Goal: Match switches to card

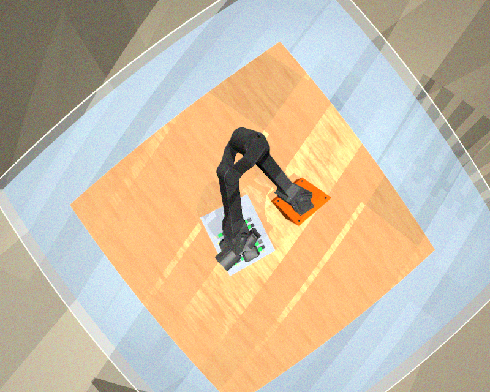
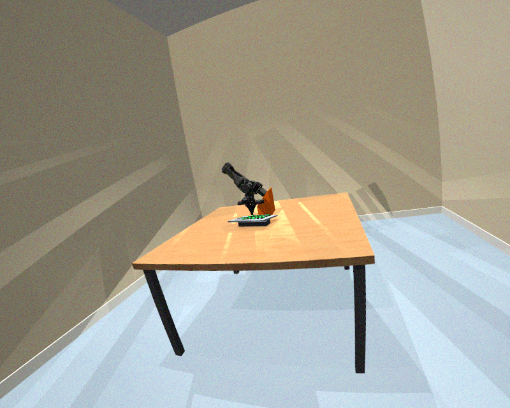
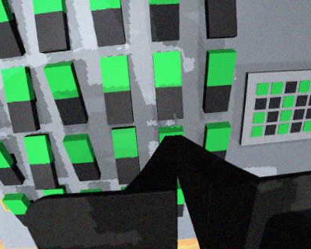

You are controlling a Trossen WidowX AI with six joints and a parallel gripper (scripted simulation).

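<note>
The grey switch panel [image 1: 211, 223] [image 2: 235, 220] [image 3: 277, 39] carries rows of green-and-dark switches. The gripper [image 2: 252, 213] [image 3: 173, 138] is shut and empty, pointing down at the panel; contact is unclear. In the wrist view its tips overlap a switch [image 3: 171, 131] in the third visible row, second column from the right; only part of its green half shows. A switch [image 3: 218, 137] stands right of it. The fingers hide most of the nearest row. The card [image 3: 249, 97] lies on the panel's right, its right edge cut off; its visible far row starts green, green, dark grey.
The arm [image 1: 233, 202] reaches over the panel from an orange base [image 1: 319, 198] [image 2: 266, 206] and hides much of the grid in the top view. All stand on a wooden table [image 1: 152, 236] [image 2: 326, 237]. Shadows and light stripes cross the scene.
</note>
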